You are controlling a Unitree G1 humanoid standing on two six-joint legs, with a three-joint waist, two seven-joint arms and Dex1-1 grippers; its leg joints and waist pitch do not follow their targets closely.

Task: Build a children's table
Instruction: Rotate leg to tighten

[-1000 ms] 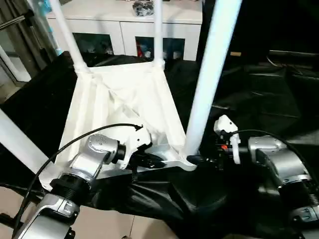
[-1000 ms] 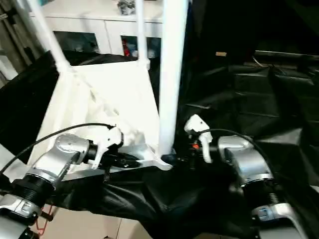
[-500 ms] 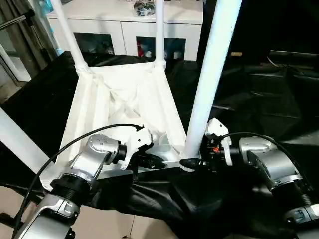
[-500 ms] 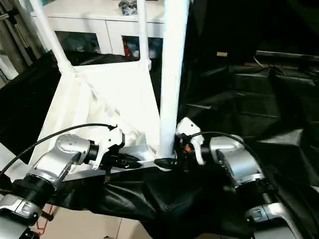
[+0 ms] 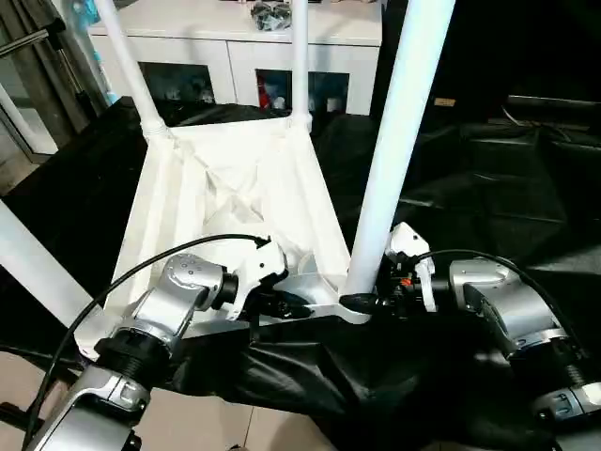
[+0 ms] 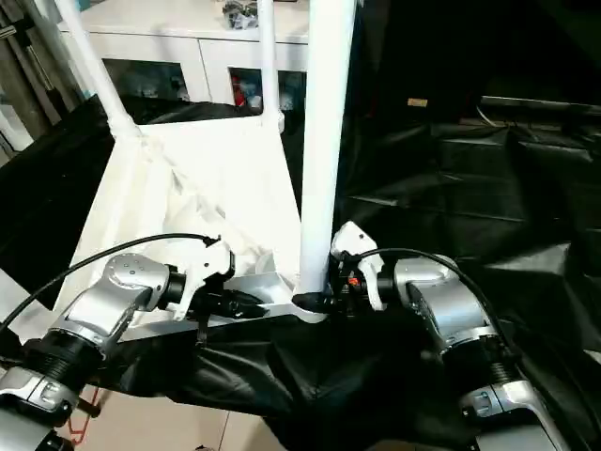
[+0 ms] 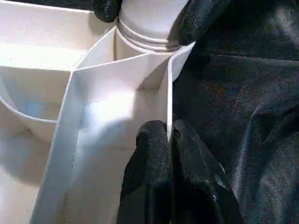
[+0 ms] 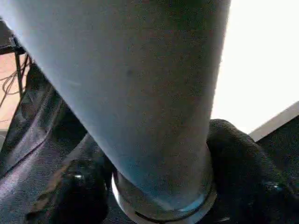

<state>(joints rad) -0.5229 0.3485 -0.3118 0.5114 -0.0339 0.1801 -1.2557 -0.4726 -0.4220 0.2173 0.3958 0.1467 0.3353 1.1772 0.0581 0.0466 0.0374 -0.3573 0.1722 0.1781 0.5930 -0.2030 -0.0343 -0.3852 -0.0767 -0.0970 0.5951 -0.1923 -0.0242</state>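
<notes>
1. While the tabletop [image 5: 235,202] lay upside down on the black-draped surface [image 5: 488,178], ribbed underside up, the near right leg [image 5: 399,141] stood upright in its corner socket [image 5: 349,305] at the edge closest to the robot.
2. Two far legs [image 5: 131,66] rose from the far corners; another leg [image 5: 33,272] crossed the left edge of the head view, its seat not visible.
3. Left tool [image 7: 172,154]: fingers pinched shut on the thin outer wall of the tabletop, just beside the near right socket, one finger on each face of the wall.
4. Right tool [image 6: 315,303]: fingers straddled the base of the near right leg at the collar, one on either side, touching or nearly so. Whether the grip was firm could not be judged from the wrist view.
5. Judgement: all visible legs looked seated; the step in hand appeared to be securing or checking this last leg.
6. Risk: if the right tool squeezed off-centre on the tapered tube, the leg could tilt and work loose from the socket.
7. Risk: the socket sat close to the surface edge; a sideways push from the right tool could slide the tabletop on the loose cloth, against only a thin-wall pinch.
8. Risk: that thin wall could flex or slip out of the left tool under load.
9. Risk: the tall legs stood close to the head camera, so lifting or tipping could strike the robot.
</notes>
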